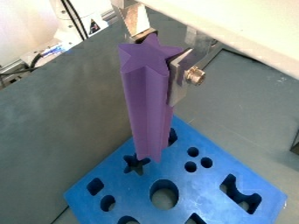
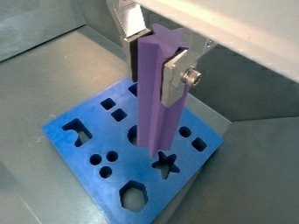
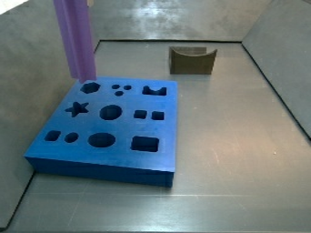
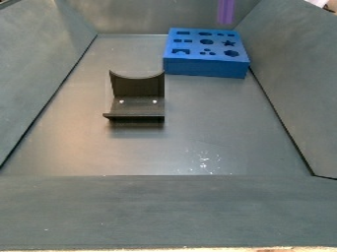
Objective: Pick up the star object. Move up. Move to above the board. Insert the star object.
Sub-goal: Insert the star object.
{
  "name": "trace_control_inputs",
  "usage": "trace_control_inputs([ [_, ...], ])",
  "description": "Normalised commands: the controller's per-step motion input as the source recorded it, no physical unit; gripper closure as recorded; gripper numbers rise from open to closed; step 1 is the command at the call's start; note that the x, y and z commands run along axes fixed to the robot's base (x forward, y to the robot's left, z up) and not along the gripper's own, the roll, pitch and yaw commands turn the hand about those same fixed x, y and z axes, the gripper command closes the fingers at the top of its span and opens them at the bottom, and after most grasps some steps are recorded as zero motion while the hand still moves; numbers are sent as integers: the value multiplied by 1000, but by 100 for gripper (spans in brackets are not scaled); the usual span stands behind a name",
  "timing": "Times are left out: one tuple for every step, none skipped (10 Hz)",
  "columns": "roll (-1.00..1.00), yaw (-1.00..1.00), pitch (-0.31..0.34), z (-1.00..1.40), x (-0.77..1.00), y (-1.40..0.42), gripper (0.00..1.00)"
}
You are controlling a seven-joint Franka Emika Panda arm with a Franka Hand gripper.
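The star object (image 1: 146, 96), a tall purple ridged prism, hangs upright with my gripper (image 1: 155, 61) shut on its upper end; both wrist views show a silver finger plate (image 2: 176, 77) pressed on each side of it. Below lies the board (image 1: 205, 188), a thick blue block with many cut-outs. The prism's lower end hovers above the board near the star-shaped hole (image 1: 136, 164), (image 2: 167, 163). In a side view the star object (image 3: 75, 41) stands over the board's (image 3: 122, 146) far left corner, behind the star hole (image 3: 76, 109). The gripper itself is out of both side views.
A squat olive-brown notched block (image 3: 192, 60), (image 4: 134, 98) sits on the grey floor away from the board (image 4: 208, 61). Sloping grey walls (image 4: 39, 89) enclose the work area on all sides.
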Motion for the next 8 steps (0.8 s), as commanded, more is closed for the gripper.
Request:
trace_control_inputs([
  [-236,0,63,-620,-26,-80,100],
  [-163,206,144,-669,-34,-160,100],
  [-186,460,103,-629,-183,-17,100],
  [-183,271,0,-140,-94,0,100],
  [0,0,0,-37,0,0,100],
  [0,-200,53,-651,-71,-140,100],
  [0,-180,60,-449,0,-29,100],
  [-64,0,0,-14,0,0,100],
])
